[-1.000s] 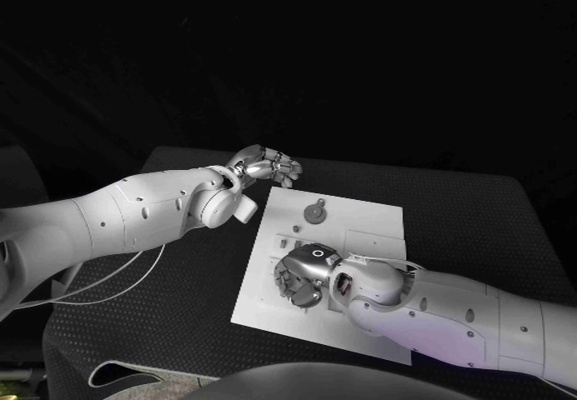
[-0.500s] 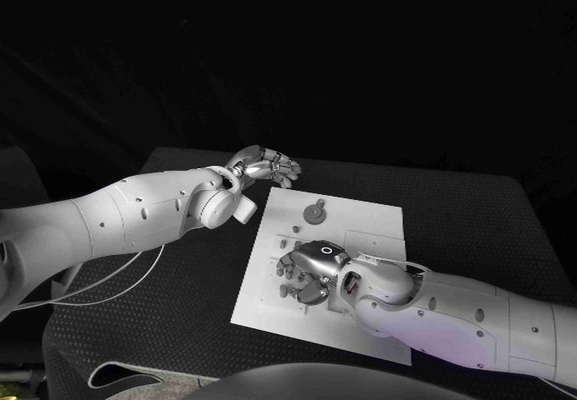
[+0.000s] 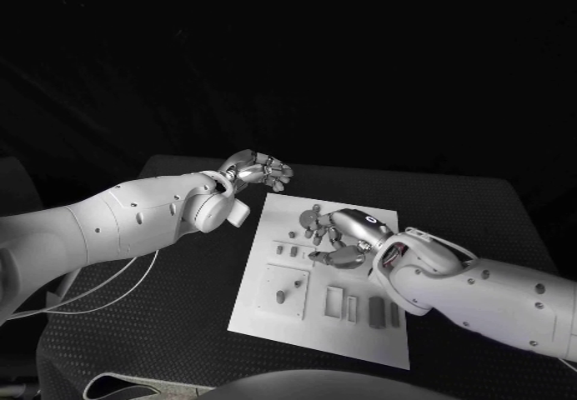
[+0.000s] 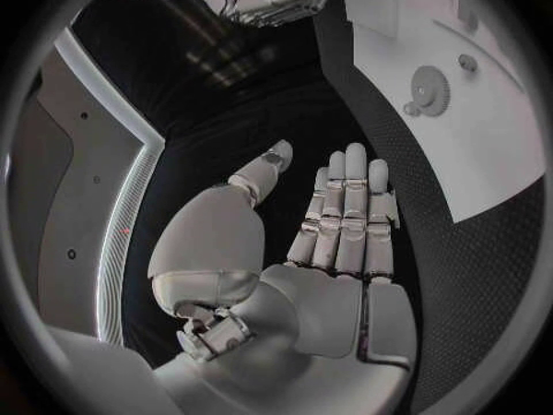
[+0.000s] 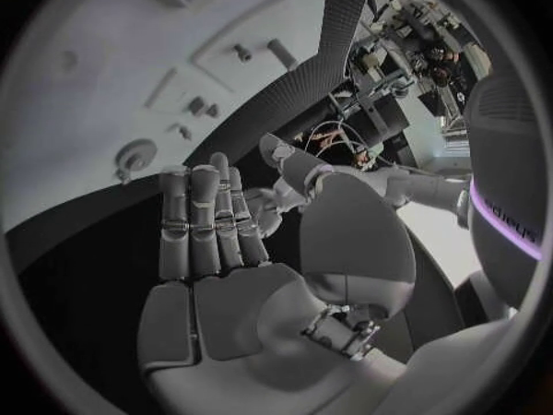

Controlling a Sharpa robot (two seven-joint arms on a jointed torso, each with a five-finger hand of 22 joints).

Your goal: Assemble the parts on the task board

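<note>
Over task board (image 3: pixel 315 323), right hand (image 3: pixel 333 237), fingers (image 3: pixel 315 234) spread

The head camera looks down on the flat white task board (image 3: pixel 315 321); both wrist cameras, close behind flat palms, share it.

We count one white board (image 3: pixel 315 333) on one black table (image 3: pixel 481 208). Two white arms reach in, each ending in one silver hand: left (image 3: pixel 258 172), at 11 o'clock of the board, and right (image 3: pixel 339 237).
</note>
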